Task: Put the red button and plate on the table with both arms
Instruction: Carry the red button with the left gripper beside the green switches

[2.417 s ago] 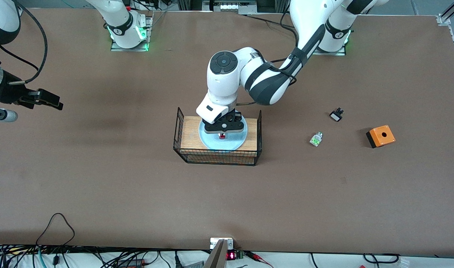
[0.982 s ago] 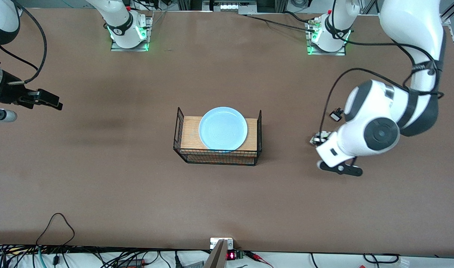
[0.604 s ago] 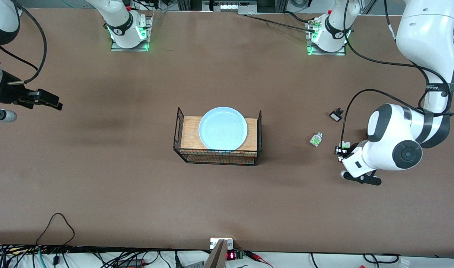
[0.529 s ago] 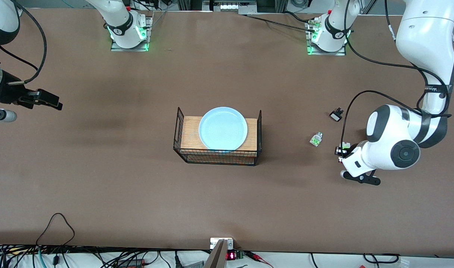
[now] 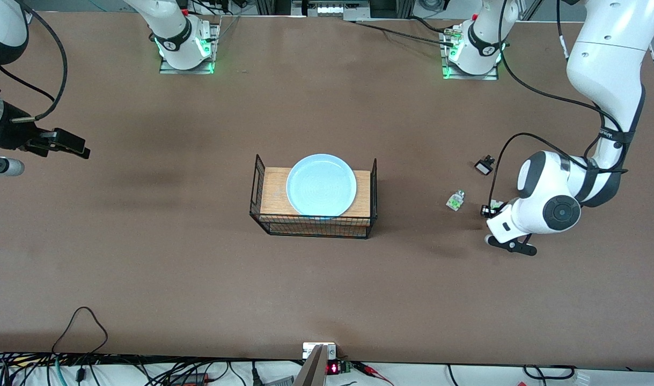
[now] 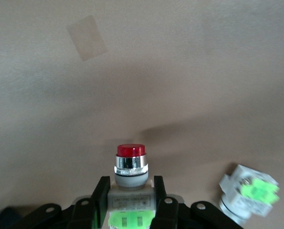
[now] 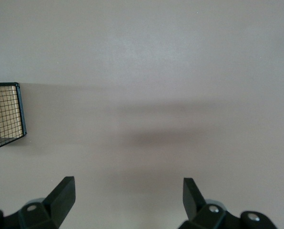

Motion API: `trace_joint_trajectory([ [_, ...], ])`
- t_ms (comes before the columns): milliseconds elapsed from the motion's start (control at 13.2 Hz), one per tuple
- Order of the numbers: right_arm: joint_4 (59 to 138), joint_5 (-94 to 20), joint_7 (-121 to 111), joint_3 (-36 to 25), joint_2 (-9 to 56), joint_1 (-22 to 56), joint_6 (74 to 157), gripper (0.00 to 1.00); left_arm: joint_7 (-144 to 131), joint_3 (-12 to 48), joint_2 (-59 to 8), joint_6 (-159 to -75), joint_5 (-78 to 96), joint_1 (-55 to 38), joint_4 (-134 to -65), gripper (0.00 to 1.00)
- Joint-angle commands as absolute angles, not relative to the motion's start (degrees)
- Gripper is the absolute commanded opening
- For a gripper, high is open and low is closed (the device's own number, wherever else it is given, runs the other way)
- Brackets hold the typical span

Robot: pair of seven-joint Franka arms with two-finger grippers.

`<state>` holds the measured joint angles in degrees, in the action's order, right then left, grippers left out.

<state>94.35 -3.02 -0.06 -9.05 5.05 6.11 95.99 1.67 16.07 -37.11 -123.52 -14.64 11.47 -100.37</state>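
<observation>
Left gripper (image 6: 131, 202) clamped on the red button (image 6: 131, 164), over the table (image 5: 144, 257) near the white-green part (image 5: 455, 200) toward the left arm's end; right gripper (image 7: 129, 191) waiting, jaws spread wide, holding nothing; plate (image 5: 321, 185) resting on the wire rack (image 5: 313, 225) mid-table

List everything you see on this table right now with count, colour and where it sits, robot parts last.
plate: 1, pale blue, on the rack's wooden top.
wire rack: 1, black, mid-table.
red button: 1, whitish with red cap, held over the table.
white-green part: 1, on the table toward the left arm's end.
black part: 1, farther from the front camera than the white-green part.
table: 1, brown.
left tool: black, shut on the red button.
right tool: black, open, waiting above the table.
</observation>
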Motion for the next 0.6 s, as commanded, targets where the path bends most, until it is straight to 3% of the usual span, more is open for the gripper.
trace_joint_trajectory([
  [0, 93.6, -2.2, 0.7, -8.8, 5.4, 5.9, 95.8, 1.00, 2.7, 17.0, -35.8, -129.1, -15.9, 13.3, -105.3, 0.37],
  [151, 93.5, -2.2, 0.7, -8.8, 5.4, 6.0, 95.8, 1.00, 3.2, 17.0, -35.0, -128.1, -15.9, 13.4, -104.6, 0.93],
  [227, 93.5, -2.2, 0.7, -8.8, 5.4, 6.0, 95.9, 1.00, 3.4, 17.0, -34.6, -127.6, -15.9, 13.4, -104.4, 1.00],
  [529, 93.5, -2.3, 0.7, -8.8, 5.4, 6.2, 96.7, 1.00, 2.8, 17.4, -30.9, -121.9, -15.8, 12.7, -101.4, 1.00],
])
